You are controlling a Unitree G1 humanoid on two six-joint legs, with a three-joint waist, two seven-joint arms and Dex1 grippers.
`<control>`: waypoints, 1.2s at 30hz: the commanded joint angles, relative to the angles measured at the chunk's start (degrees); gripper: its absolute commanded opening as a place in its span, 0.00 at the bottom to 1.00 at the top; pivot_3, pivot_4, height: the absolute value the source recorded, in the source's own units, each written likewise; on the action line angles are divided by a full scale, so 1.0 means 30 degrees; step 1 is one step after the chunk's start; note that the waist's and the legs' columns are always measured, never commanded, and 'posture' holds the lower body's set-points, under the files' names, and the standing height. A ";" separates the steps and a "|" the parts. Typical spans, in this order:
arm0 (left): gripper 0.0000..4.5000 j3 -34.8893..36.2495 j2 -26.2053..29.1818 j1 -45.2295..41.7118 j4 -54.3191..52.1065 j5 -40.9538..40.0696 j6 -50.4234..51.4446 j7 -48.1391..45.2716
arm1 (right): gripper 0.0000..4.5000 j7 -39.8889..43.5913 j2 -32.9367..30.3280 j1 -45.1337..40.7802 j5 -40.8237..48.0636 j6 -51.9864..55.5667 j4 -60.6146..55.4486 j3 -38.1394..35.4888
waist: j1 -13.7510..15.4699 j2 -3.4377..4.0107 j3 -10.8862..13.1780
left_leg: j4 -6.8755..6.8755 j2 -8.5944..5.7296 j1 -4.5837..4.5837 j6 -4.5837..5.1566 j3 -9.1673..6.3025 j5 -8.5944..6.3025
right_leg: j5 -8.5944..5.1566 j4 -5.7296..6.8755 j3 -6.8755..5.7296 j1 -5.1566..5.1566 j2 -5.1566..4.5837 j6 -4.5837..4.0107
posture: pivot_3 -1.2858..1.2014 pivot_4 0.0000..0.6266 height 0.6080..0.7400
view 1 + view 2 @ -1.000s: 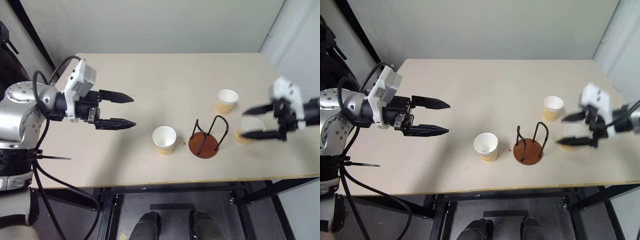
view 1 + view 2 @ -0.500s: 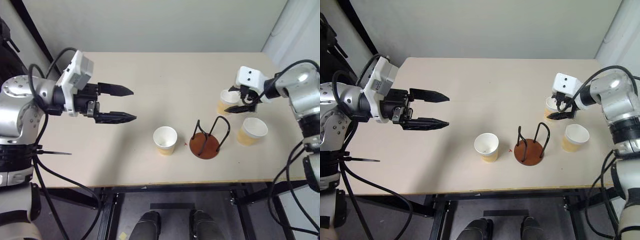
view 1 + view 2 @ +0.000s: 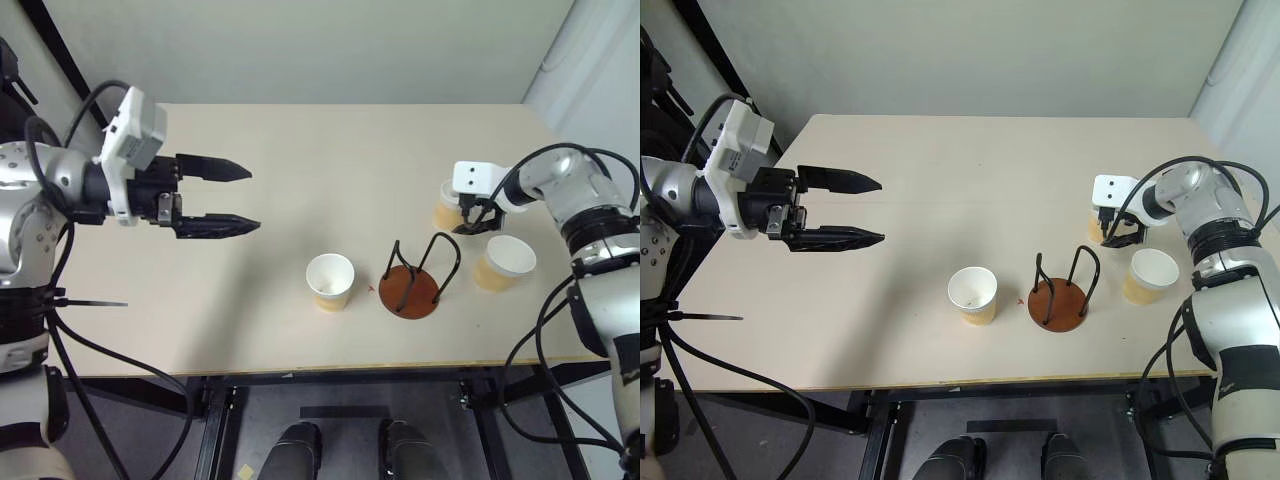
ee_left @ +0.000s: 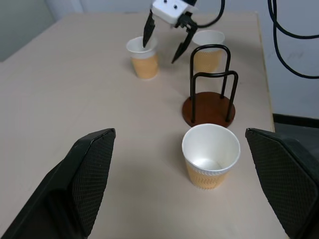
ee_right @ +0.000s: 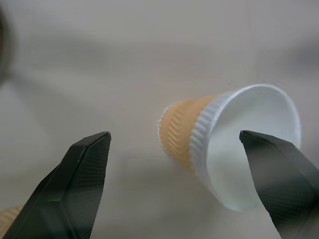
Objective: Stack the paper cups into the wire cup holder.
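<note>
I seem to be working in a bare lab or test room: a plain beige table [image 3: 300,140] on a black metal frame [image 3: 520,385], set against blank pale walls [image 3: 300,45], grey floor [image 3: 340,440] beneath.

A pale beige rectangular wooden surface [image 3: 330,160] stands on black metal legs [image 3: 215,430]; plain grey-white wall [image 3: 300,50] at 12 o'clock.

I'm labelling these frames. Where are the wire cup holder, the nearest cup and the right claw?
wire cup holder [image 3: 408,290], left eye view, on its round brown base.
nearest cup [image 3: 329,272], left eye view, on its white inside.
right claw [image 4: 162,41], left wrist view, midway between its fingertips.
</note>
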 commanded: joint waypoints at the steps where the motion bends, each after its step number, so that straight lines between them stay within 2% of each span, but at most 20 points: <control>1: 1.00 0.0721 0.0376 -0.0244 -0.0382 -0.0177 -0.0117 0.0092 | 0.82 -0.0537 0.0226 -0.0960 -0.0530 -0.0444 0.0632 -0.0058 | 0.0005 0.0001 0.0000 | 0.0000 0.0000 0.0000 -0.0011 0.0000 -0.0007 | 0.0000 -0.0001 0.0000 0.0000 0.0000 0.0000 | 0.52 0.24 1.00; 7: 1.00 0.0480 0.0592 -0.0521 -0.0135 -0.0067 -0.0214 -0.0258 | 0.34 -0.0214 0.0588 -0.1384 -0.0693 -0.0489 0.1120 -0.0423 | 0.0009 0.0003 0.0002 | -0.0007 0.0000 -0.0003 -0.0150 -0.0001 -0.0094 | -0.0005 -0.0002 -0.0002 -0.0006 0.0000 -0.0011 | 0.52 0.24 1.00; 11: 1.00 0.0256 0.0573 -0.0901 0.0222 0.0117 -0.0402 -0.0468 | 0.01 0.2198 0.0380 -0.1727 0.0871 0.0122 0.0314 -0.1705 | 0.0008 0.0003 0.0002 | -0.0005 0.0000 -0.0011 -0.0142 -0.0003 -0.0096 | -0.0008 -0.0008 -0.0003 -0.0009 0.0000 -0.0017 | 0.52 0.24 1.00; 17: 1.00 0.0064 0.0412 -0.1126 0.0594 0.0362 -0.0619 -0.0706 | 0.01 0.6238 -0.1149 -0.1670 0.2948 0.2063 -0.3787 -0.3343 | 0.0020 0.0007 0.0004 | -0.0012 0.0001 -0.0034 -0.0133 -0.0004 -0.0089 | -0.0037 -0.0003 -0.0014 -0.0028 0.0003 -0.0063 | 0.52 0.24 1.00; 20: 1.00 -0.0148 0.0260 -0.1363 0.0850 0.0460 -0.0743 -0.0885 | 0.01 0.8893 -0.2763 -0.0527 0.5108 0.5371 -1.0032 -0.3896 | 0.0034 0.0005 0.0004 | -0.0008 0.0000 -0.0049 -0.0111 -0.0011 -0.0076 | -0.0056 -0.0007 -0.0030 -0.0030 0.0003 -0.0094 | 0.52 0.24 1.00; 23: 1.00 -0.0360 0.0054 -0.1607 0.1074 0.0551 -0.0862 -0.1027 | 0.01 0.9232 -0.5037 0.0876 0.7978 0.9088 -1.6493 -0.3423 | 0.0065 0.0005 0.0004 | 0.0008 0.0009 -0.0063 -0.0233 -0.0020 0.0031 | -0.0114 -0.0002 -0.0071 -0.0019 0.0006 -0.0158 | 0.52 0.24 1.00; 26: 1.00 -0.0611 -0.0142 -0.1872 0.1413 0.0698 -0.1053 -0.1215 | 0.01 0.9232 -0.7203 0.2259 1.0293 1.1871 -2.1278 -0.3235 | 0.0042 0.0002 0.0003 | 0.0014 0.0011 -0.0069 -0.0242 -0.0023 0.0022 | -0.0146 -0.0011 -0.0074 -0.0013 0.0009 -0.0129 | 0.52 0.24 1.00; 30: 1.00 -0.0901 -0.0492 -0.2260 0.1846 0.0962 -0.1288 -0.1470 | 0.01 0.9232 -0.8586 0.3707 1.1197 1.3240 -2.4259 -0.3497 | 0.0023 -0.0004 0.0003 | 0.0041 0.0012 -0.0059 -0.0227 -0.0021 0.0018 | -0.0171 0.0000 -0.0071 0.0004 0.0011 -0.0099 | 0.52 0.24 1.00; 36: 1.00 -0.1320 -0.0915 -0.2820 0.2406 0.1295 -0.1585 -0.1761 | 0.01 0.9055 -0.8393 0.4611 1.1055 1.3629 -2.5739 -0.3537 | -0.0067 -0.0006 0.0003 | 0.0035 0.0010 -0.0016 0.0016 -0.0020 0.0027 | -0.0159 0.0043 -0.0046 0.0011 0.0014 -0.0076 | 0.52 0.24 1.00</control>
